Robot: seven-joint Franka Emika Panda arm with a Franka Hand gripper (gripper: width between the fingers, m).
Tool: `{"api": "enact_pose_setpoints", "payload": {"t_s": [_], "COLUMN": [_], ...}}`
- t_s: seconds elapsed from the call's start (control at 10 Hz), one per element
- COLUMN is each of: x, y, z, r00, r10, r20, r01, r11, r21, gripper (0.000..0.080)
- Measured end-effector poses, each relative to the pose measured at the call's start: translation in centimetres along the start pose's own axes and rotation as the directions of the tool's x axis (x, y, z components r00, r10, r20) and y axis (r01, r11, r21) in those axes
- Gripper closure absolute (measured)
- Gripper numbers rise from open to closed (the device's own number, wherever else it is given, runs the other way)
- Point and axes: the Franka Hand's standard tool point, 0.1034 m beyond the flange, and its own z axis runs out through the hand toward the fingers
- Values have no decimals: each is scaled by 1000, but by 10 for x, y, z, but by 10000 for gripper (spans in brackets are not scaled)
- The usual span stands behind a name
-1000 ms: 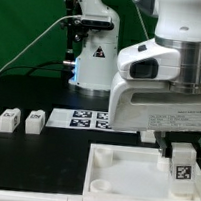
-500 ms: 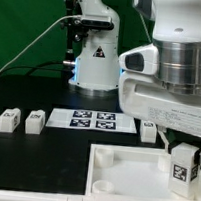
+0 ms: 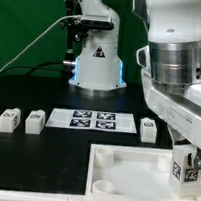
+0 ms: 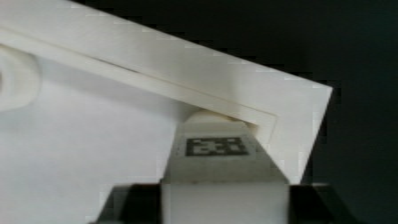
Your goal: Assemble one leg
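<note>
Misalignment is our worry: the gripper point(image 3: 188, 156), clamped tight on the leg point(image 3: 187, 174), holds it upright in the white tray's corner at the exterior view's right. Turned off-centre, the leg could catch the tray's rim and twist in our grip.

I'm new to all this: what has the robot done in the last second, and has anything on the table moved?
The gripper has turned nearly in place, uncovering more of the marker board. The gripper kept hold of the leg, turning it in place in the tray's corner. Nothing was let go. The tray, the board and the four loose legs stayed put.
</note>
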Motion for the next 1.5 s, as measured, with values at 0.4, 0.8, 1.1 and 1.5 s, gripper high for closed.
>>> {"api": "enact_pose_setpoints", "payload": {"t_s": [0.4, 0.8, 1.1, 1.5], "x": [-1, -6, -6, -1], "y": [-1, 6, 6, 1], "z": [2, 2, 3, 8], "r00": [987, 921, 723, 192], "r10": [160, -389, -691, -981], "r20": [17, -13, -13, -30], "r01": [-160, 388, 689, 975], "r11": [986, 921, 723, 194], "r21": [37, -36, -51, -106], "gripper": [424, 168, 150, 150]}}
